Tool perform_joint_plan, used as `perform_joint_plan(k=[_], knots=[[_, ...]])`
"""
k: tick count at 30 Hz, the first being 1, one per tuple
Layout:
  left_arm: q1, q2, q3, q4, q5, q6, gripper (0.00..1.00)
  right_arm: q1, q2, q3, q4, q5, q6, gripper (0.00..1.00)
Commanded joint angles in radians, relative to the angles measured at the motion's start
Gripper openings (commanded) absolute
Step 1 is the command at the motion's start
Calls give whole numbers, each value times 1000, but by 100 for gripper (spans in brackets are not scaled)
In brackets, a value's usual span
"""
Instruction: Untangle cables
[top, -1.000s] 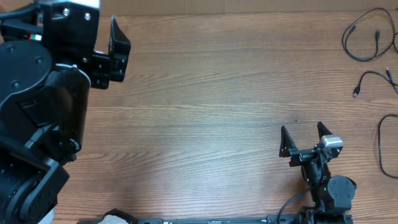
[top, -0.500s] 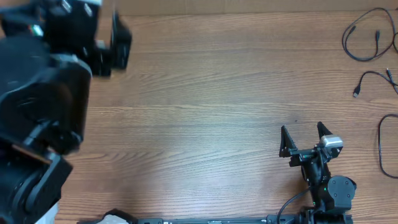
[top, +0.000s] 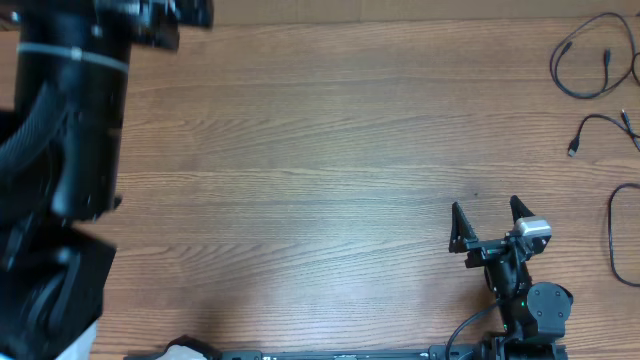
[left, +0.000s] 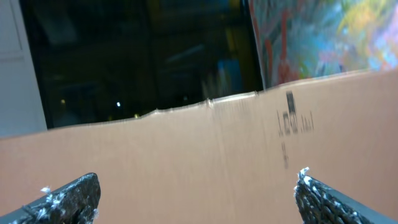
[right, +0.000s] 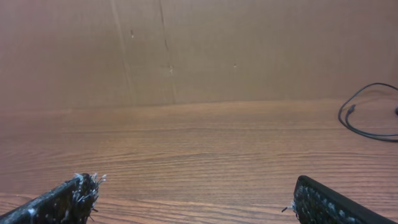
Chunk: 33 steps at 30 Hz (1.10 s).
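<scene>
Several thin black cables lie at the table's right edge: a looped cable (top: 590, 60) at the top right, a short cable with a plug end (top: 596, 128) below it, and a curved cable (top: 613, 232) at the right edge. A loop of one cable shows in the right wrist view (right: 364, 115). My right gripper (top: 488, 224) is open and empty at the front right, well left of the cables; it also shows in the right wrist view (right: 199, 199). My left gripper (left: 196, 196) is open and empty, raised at the far left and facing a cardboard wall.
The left arm (top: 70, 130) covers the table's left side in the overhead view. A cardboard wall (left: 205, 149) stands behind the table, with a dark window above it. The wooden table (top: 320, 180) spans the middle.
The left arm has swung up and back toward the far left corner, its gripper leaving the overhead view. The right arm and the cables have not moved.
</scene>
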<state>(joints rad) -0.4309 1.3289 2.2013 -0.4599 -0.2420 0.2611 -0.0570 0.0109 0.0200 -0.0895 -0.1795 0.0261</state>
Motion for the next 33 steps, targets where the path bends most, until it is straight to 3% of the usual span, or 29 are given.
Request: perform_joint_plan(k=[1,5,14,19,30,33], knots=[[23,-127,-106,-11,24,-3,100,6,-8,-3,6,-5,-1,100],[57,-296,-375,51,27,-3,100,6,-8,-3,6,-5,-1,100],[68,-740,-1188,436,33,-7,100,6,-8,-3,6,-5,-1,100],[105,-927,-1542,574,34,-7,100,6,-8,-3,6,-5,-1,100],[185,-1206,-2024,647,57,-21,100,6,-8,-3,6,-5,-1,100],[238,-1265,-2149,656,147,-31,100,6,-8,-3,6,-5,-1,100]])
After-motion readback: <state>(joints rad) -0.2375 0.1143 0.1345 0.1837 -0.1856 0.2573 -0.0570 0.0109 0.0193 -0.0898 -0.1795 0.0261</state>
